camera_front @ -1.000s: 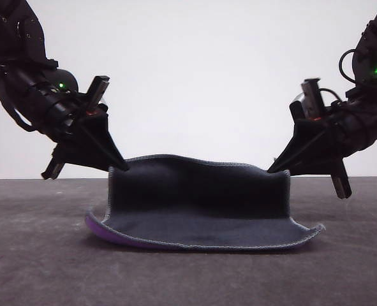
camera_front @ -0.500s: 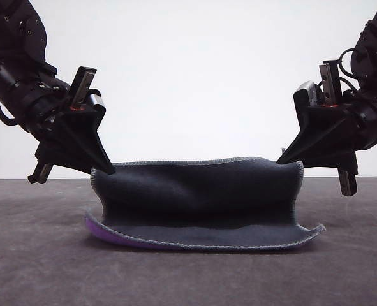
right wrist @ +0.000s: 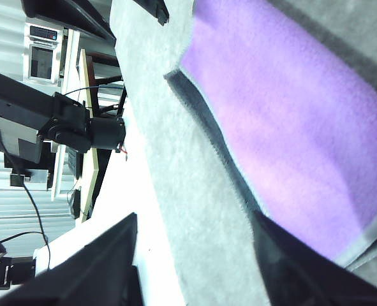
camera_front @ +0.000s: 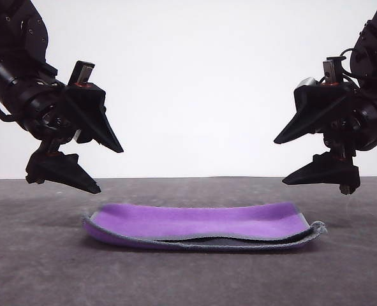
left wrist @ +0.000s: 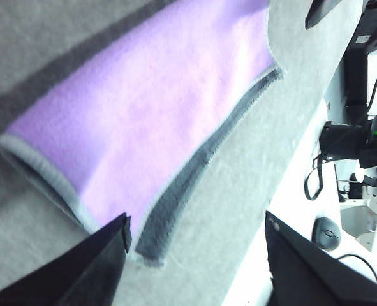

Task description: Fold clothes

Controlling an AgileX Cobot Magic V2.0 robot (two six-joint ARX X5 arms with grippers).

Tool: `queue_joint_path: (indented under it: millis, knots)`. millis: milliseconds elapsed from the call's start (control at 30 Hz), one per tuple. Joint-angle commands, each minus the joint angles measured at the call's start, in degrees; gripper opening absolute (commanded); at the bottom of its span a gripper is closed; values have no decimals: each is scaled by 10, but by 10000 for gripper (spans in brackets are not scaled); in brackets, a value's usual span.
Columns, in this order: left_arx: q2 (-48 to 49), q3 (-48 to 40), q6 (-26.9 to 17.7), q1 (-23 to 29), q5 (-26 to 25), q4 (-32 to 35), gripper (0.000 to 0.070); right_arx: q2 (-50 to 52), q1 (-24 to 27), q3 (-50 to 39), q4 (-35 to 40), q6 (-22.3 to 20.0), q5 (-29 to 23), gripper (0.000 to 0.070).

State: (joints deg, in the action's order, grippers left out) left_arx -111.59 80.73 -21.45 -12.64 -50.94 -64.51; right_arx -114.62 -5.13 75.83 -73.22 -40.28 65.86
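Cloth folded flat on table, both grippers spread wide & empty above it.

Front view: left gripper [camera_front: 110,170] hangs just above cloth's [camera_front: 201,223] left end, right gripper [camera_front: 282,160] above its right end, neither touching; purple layer up, grey strip peeking along the near edge. Left wrist view adds: dark grey under-layer offset past the purple, stitched rim, cloth [left wrist: 156,108] beyond the fingertips [left wrist: 121,229]. Right wrist view: same offset; a desk w/ cables past the table [right wrist: 175,191] edge.

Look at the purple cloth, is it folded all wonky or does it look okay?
A little wonky. The cloth lies folded on the table, purple side up, but the top layer stops short, so a dark grey strip with its stitched edge sticks out along the front. The right corner curls up slightly. Nothing looks damaged.
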Motion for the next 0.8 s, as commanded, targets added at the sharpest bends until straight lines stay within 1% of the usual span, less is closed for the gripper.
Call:
queue_joint_path:
  millis: [0, 200, 300, 367, 400, 500, 533, 600, 633, 700, 767]
  knots:
    - [0, 12, -11, 0, -4, -7, 408, 7, 1, 9, -7, -12, 4, 384]
    - [50, 12, -9, 7, -3, -1, 406, 88, 1, 9, -7, -3, 5, 384]
    - [94, 12, 2, 9, 2, 15, 405, 147, 1, 9, 0, 24, -4, 383]
    - [127, 12, 16, 12, 15, 30, 405, 189, 1, 9, 14, 49, -22, 383]
    - [145, 12, 28, 12, 25, 39, 405, 209, 2, 9, 23, 70, -37, 383]
    - [200, 12, 66, 14, 69, 69, 405, 280, 2, 9, 63, 157, -128, 383]
    - [220, 12, 78, 14, 92, 77, 405, 305, 2, 9, 76, 190, -174, 383]
    - [256, 12, 88, 14, 138, 82, 405, 347, 1, 9, 91, 241, -262, 383]
    - [275, 12, 93, 14, 166, 81, 405, 368, 1, 9, 93, 261, -303, 383]
    - [309, 12, 99, 14, 218, 75, 404, 404, 1, 9, 88, 286, -364, 383]
    - [340, 12, 102, 14, 265, 65, 401, 435, 1, 6, 80, 300, -398, 384]
